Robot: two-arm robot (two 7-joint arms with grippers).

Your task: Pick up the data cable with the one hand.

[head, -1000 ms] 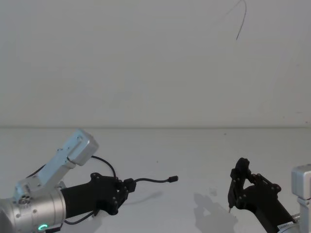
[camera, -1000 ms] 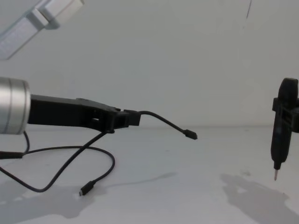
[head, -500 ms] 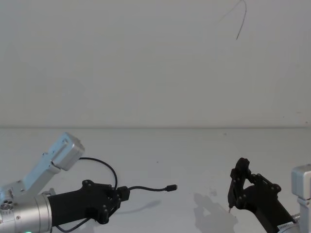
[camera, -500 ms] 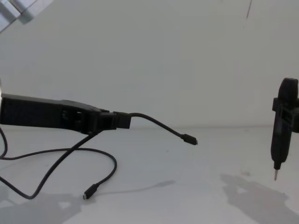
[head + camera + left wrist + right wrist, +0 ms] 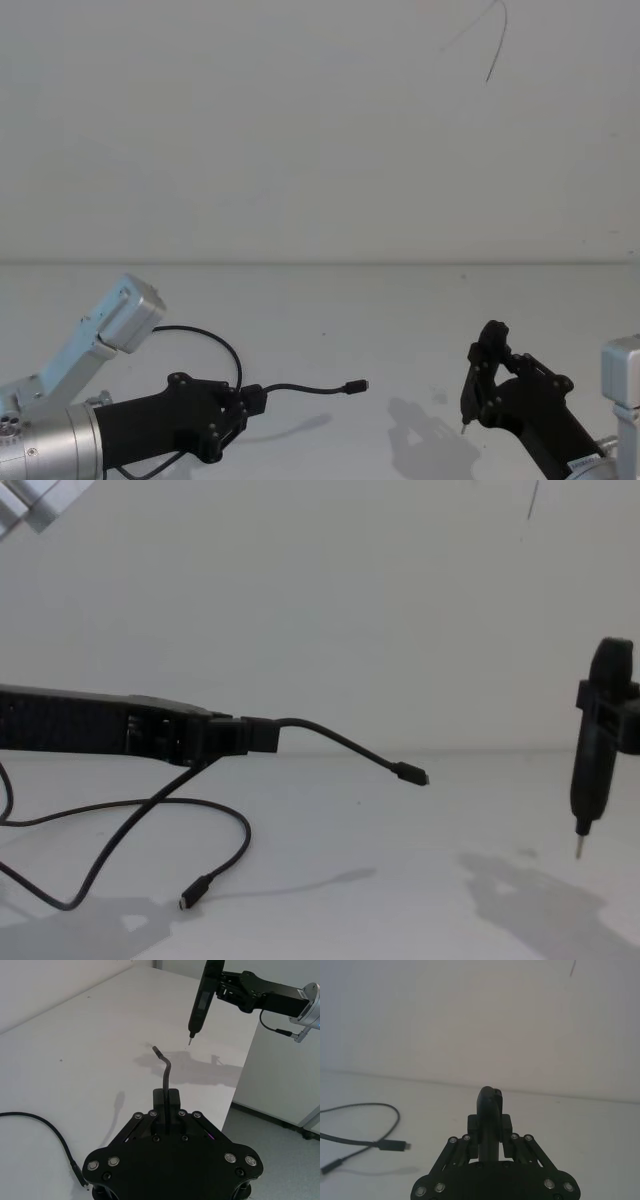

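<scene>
The data cable (image 5: 300, 388) is a thin black cord, and my left gripper (image 5: 250, 398) is shut on it near one end. That end's slim plug (image 5: 410, 774) sticks out to the right, above the table. In the chest view the left gripper (image 5: 255, 736) holds the cord level, while the rest loops down to the table and ends in a second plug (image 5: 195, 891). The left wrist view has the cable (image 5: 166, 1072) rising from between the shut jaws of the left gripper (image 5: 166, 1097). My right gripper (image 5: 485, 380) hangs at the right, shut on a black pen-shaped tool (image 5: 595, 750).
The white table (image 5: 400, 310) runs back to a plain white wall. The tool's metal tip (image 5: 579, 851) hangs a little above the table. In the left wrist view, the table edge (image 5: 240, 1085) drops to the floor on the right arm's side.
My left arm has drawn back toward the left, with the cable still held. The right gripper and its tool have shifted slightly left.
</scene>
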